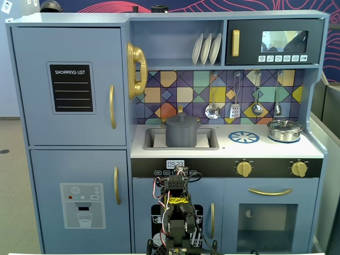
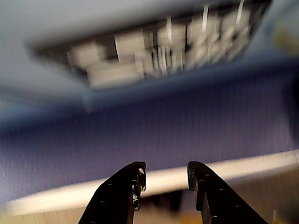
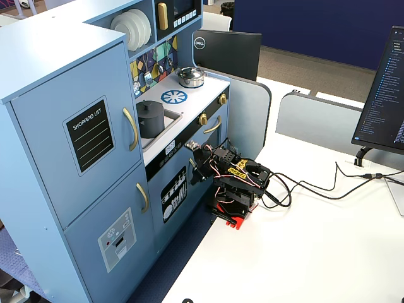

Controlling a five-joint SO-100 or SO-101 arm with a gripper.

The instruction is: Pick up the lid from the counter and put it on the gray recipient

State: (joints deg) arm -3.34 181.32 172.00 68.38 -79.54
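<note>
Lid [image 1: 181, 119] caps gray recipient [image 1: 181, 135]; wrist view blurred.

"SHOPPING LIST" on fridge-door chalkboard [image 1: 71, 88]

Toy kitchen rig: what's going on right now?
The arm is folded low in front of the toy kitchen, touching nothing. Its hand is open and empty in the wrist view. The gray pot sits in the sink with its lid already on. The silver pot stands lidded on the counter at the right in that fixed view.
</note>
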